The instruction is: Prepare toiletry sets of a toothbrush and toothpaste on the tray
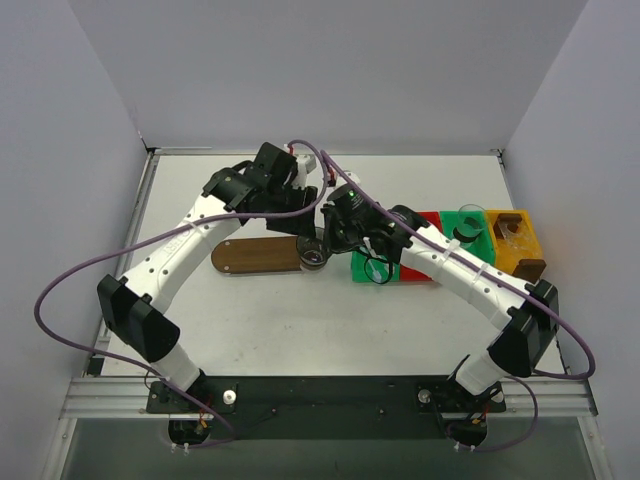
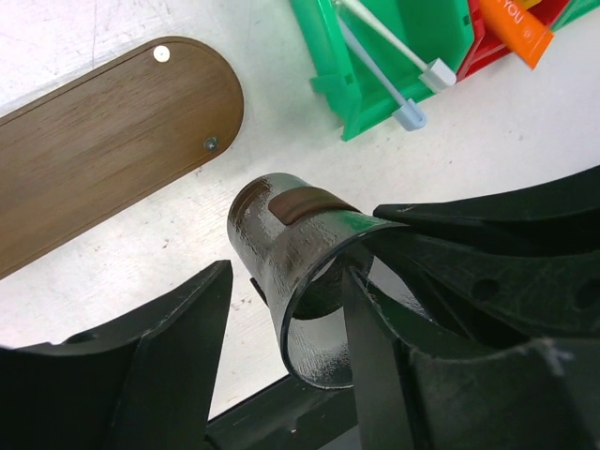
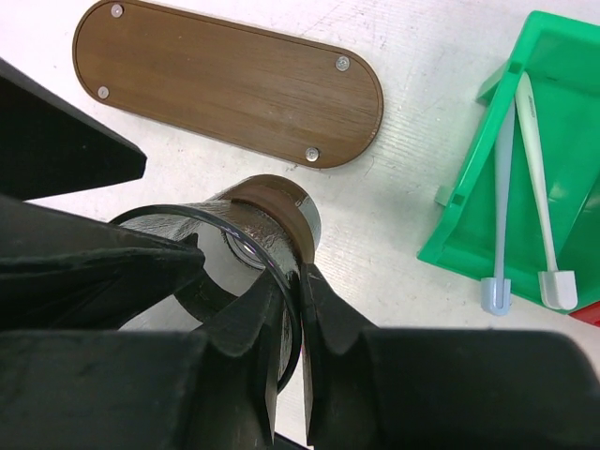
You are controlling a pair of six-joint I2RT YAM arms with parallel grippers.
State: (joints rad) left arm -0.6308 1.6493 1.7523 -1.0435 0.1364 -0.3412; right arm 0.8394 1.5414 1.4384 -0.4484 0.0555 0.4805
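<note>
table [image 1: 300,320]: walled on the left, far and right sides. the broad strip between the tray and the arm bases offers free room.

tray [image 3: 225,84]: lies left of centre, wood bare in both wrist views. no set is laid on it, so i judge every placement is still to do.

green bin [image 3: 459,234], red bin [image 1: 432,218], yellow bin [image 1: 505,250]: in a row right of the tray. the gap between the tray's right end and the green bin is narrow, and both arms crowd it.

right gripper [image 3: 298,281]: pinched on the cup's wall, one finger inside, one outside.

left gripper [image 2: 289,281]: fingers apart about the same cup. whether they touch it cannot be told.

cup [image 3: 272,211]: clear, tilted, just off the tray's right end.

toothbrushes [image 3: 530,141]: two, lying in the green bin.

toothpaste tube [image 2: 514,30]: orange, in the red bin.
</note>
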